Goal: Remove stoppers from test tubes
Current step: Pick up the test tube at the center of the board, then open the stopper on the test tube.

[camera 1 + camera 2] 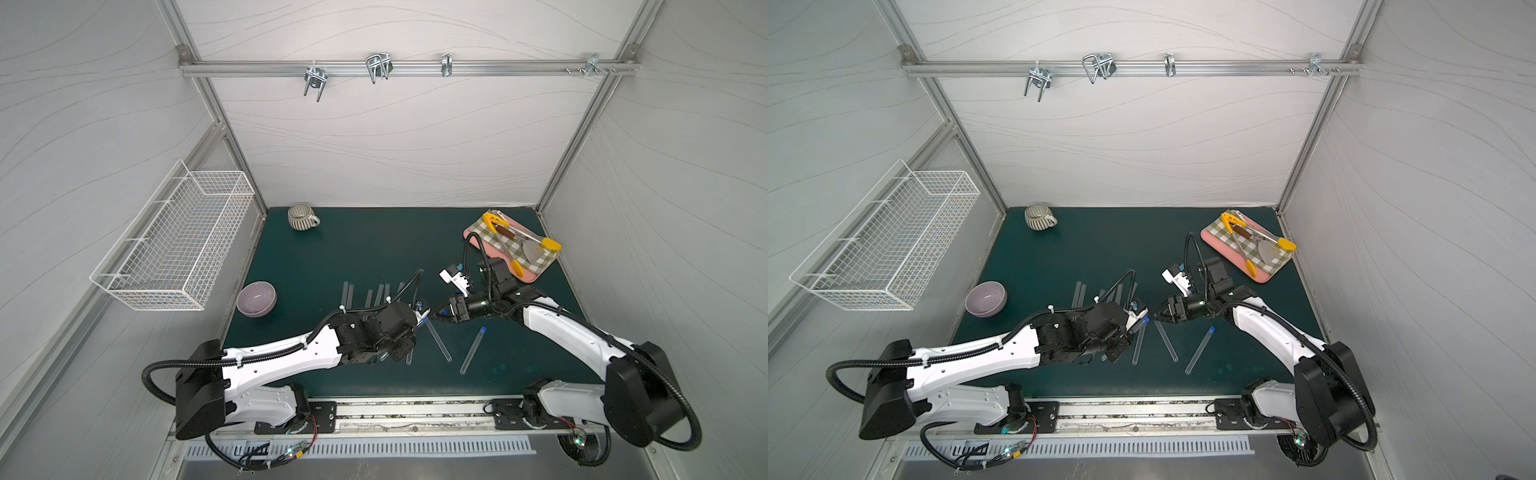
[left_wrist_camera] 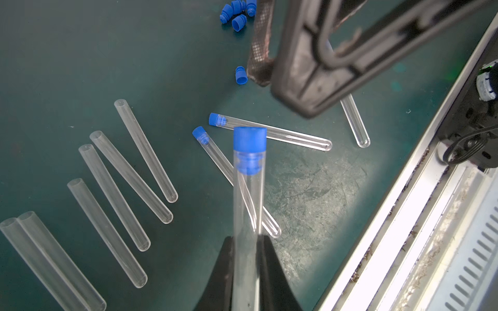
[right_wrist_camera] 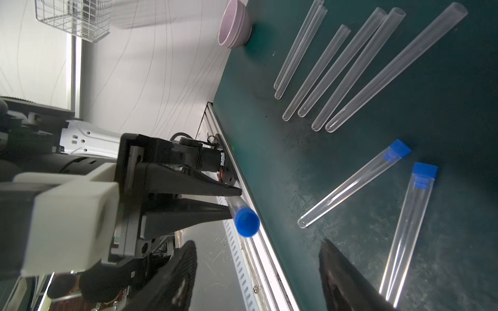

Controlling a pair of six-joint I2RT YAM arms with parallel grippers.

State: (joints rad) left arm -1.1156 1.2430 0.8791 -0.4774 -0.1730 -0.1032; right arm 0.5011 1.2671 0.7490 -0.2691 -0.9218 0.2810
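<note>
My left gripper (image 2: 246,238) is shut on a clear test tube (image 2: 248,210) that carries a blue stopper (image 2: 250,142). Its stoppered end points at my right gripper (image 3: 257,243), which is open. That stopper (image 3: 246,222) hangs just ahead of the gap, touching neither finger. In both top views the two grippers (image 1: 422,313) (image 1: 436,312) nearly meet at mid mat. Three more stoppered tubes (image 2: 269,132) (image 2: 215,159) lie on the mat. Several open tubes (image 2: 107,194) lie in a row beside them. Loose stoppers (image 2: 237,13) sit in a small pile.
A purple bowl (image 1: 256,298) stands at the mat's left and a striped mug (image 1: 301,217) at the back. A pink tray (image 1: 528,279) with a checked cloth and utensils is at back right. A wire basket (image 1: 174,245) hangs on the left wall. A metal rail (image 1: 415,409) borders the front.
</note>
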